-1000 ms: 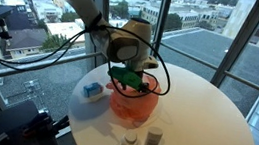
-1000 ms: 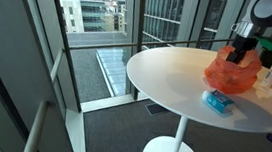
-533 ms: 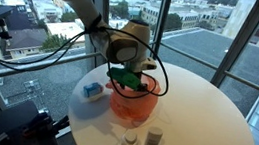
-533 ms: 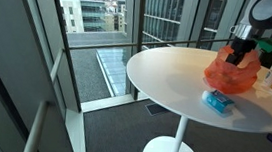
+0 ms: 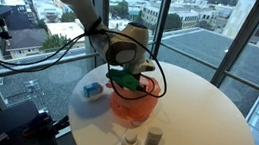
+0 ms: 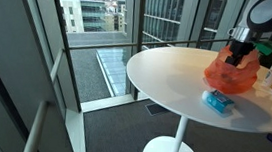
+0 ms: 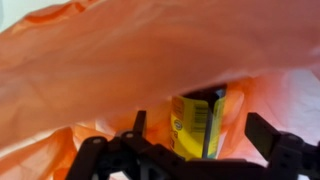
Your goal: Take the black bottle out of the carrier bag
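Note:
An orange carrier bag (image 5: 131, 106) sits on the round white table (image 5: 204, 123); it also shows in the other exterior view (image 6: 231, 75). My gripper (image 5: 128, 82) hangs over the bag's open top, also seen in an exterior view (image 6: 240, 56). In the wrist view the bag's orange film (image 7: 120, 60) fills the picture. Inside it stands the black bottle (image 7: 196, 132) with a yellow label. My gripper (image 7: 198, 118) is open, with one finger on each side of the bottle and a gap on both sides.
A small blue box (image 5: 92, 90) lies on the table beside the bag, also visible in an exterior view (image 6: 219, 101). Two small bottles (image 5: 141, 142) stand near the table's edge. Glass walls and railings surround the table.
The gripper has shifted only very slightly at the bag's opening. The bag and bottle have not visibly moved.

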